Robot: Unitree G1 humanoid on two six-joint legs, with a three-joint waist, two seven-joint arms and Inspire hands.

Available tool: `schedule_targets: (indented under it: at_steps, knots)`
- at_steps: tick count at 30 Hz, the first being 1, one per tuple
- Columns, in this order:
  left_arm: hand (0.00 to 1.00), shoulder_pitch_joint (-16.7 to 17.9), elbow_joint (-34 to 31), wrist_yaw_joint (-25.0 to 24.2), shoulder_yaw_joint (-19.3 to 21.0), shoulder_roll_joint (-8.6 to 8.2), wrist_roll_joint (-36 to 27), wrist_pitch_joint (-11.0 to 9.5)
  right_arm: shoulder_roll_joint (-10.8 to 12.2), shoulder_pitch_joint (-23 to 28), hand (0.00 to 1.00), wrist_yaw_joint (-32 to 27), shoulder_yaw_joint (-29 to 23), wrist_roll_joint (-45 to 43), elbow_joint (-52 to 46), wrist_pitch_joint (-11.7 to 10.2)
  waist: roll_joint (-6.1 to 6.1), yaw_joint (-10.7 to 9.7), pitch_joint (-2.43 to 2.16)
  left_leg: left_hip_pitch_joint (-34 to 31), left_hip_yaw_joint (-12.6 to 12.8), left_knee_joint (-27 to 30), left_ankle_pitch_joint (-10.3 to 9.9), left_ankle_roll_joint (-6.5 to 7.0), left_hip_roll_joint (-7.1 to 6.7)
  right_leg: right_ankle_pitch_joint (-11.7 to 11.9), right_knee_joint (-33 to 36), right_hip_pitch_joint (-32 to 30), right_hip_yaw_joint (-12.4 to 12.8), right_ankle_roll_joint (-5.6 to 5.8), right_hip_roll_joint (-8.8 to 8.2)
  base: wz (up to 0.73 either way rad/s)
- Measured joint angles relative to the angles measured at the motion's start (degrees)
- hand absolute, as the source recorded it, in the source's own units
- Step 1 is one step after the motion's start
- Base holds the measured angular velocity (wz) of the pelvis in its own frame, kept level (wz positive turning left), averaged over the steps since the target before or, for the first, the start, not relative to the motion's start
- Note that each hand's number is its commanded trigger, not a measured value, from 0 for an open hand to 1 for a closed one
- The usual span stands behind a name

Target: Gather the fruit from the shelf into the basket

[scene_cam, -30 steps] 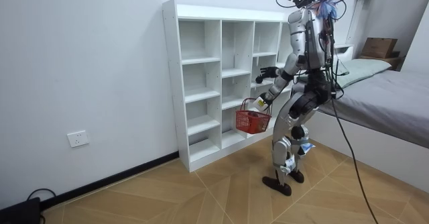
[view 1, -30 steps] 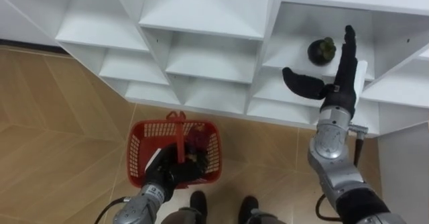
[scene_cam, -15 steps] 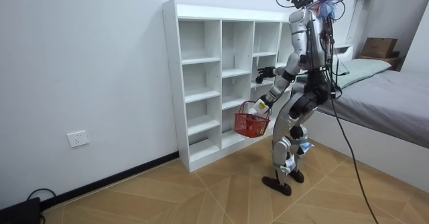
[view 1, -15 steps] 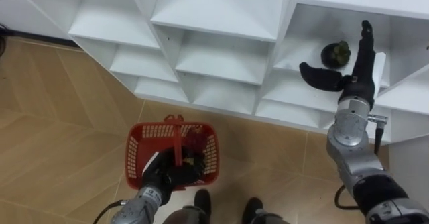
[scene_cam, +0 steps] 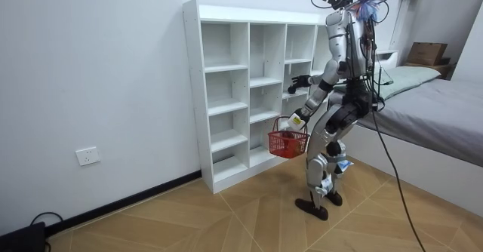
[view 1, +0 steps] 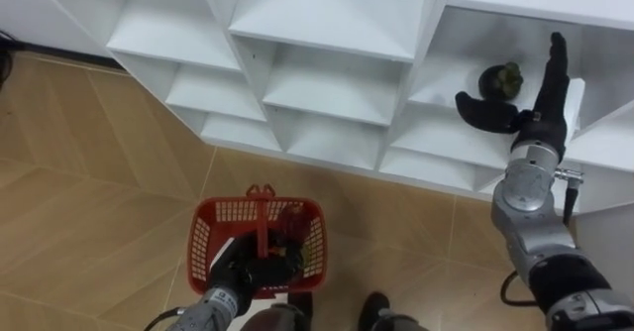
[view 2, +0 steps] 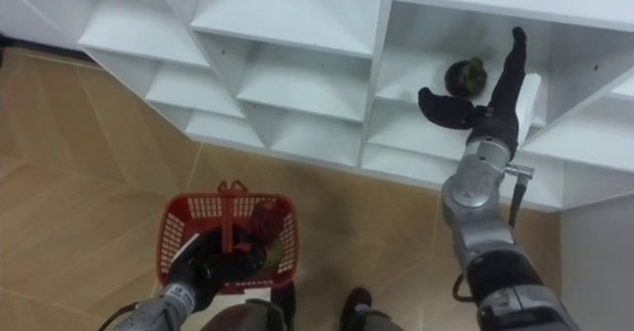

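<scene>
Left eye view: the white closet (view 1: 317,24) stands on a wooden floor (view 1: 99,172). In a compartment near the closet's right end a dark round fruit (view 1: 500,78) sits on the shelf. The right hand (view 1: 543,121) is raised at that compartment's mouth, released, with fingers straight up and thumb spread wide. The fruit lies just beyond the thumb, between it and the fingers, and nothing is closed round it. Below the closet's front, the left hand (view 1: 241,272) is clenched round the handle of a red basket (view 1: 203,237), which holds dark red fruits (view 1: 290,234).

Room view: the robot stands upright facing the closet, at the end nearest a bed (scene_cam: 445,101). Its right arm reaches into a middle compartment of the column next to the end one. The basket hangs from its left hand in front of the closet's lower shelves.

Right eye view: the dark fruit again rests on its shelf beside the spread thumb, and the basket hangs below the closet.
</scene>
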Motion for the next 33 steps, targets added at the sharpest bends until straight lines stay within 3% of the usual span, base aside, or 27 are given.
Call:
schedule_targets:
  at_steps: [10,20,33]
  knots:
    - [1.0,-0.3,0.5,-0.5,0.0,0.14,-0.1,0.1,0.0,-0.8,0.0,0.2,0.0,4.3,2.5,0.1,-0.3,0.3,0.18,0.0,0.5,-0.1,0.0,0.0,0.15,0.0,0.0,-0.3,0.2,-0.02,0.04,0.0]
    - [1.0,-0.7,0.9,-0.5,0.0,0.2,0.0,0.1,-1.5,-2.2,0.0,0.9,0.1,7.1,5.0,0.7,-0.65,1.5,0.4,-0.5,0.7,-0.1,0.0,0.0,0.2,0.0,0.1,-0.8,0.3,-0.06,0.06,0.0]
    - [1.0,-3.0,0.9,-0.4,-1.7,1.13,-0.2,0.5,-1.9,-7.0,0.0,1.0,0.3,6.3,9.0,3.2,-0.95,1.7,0.53,-1.4,0.6,-0.2,0.0,0.04,0.18,0.2,0.0,-1.6,0.2,-0.08,0.04,0.0]
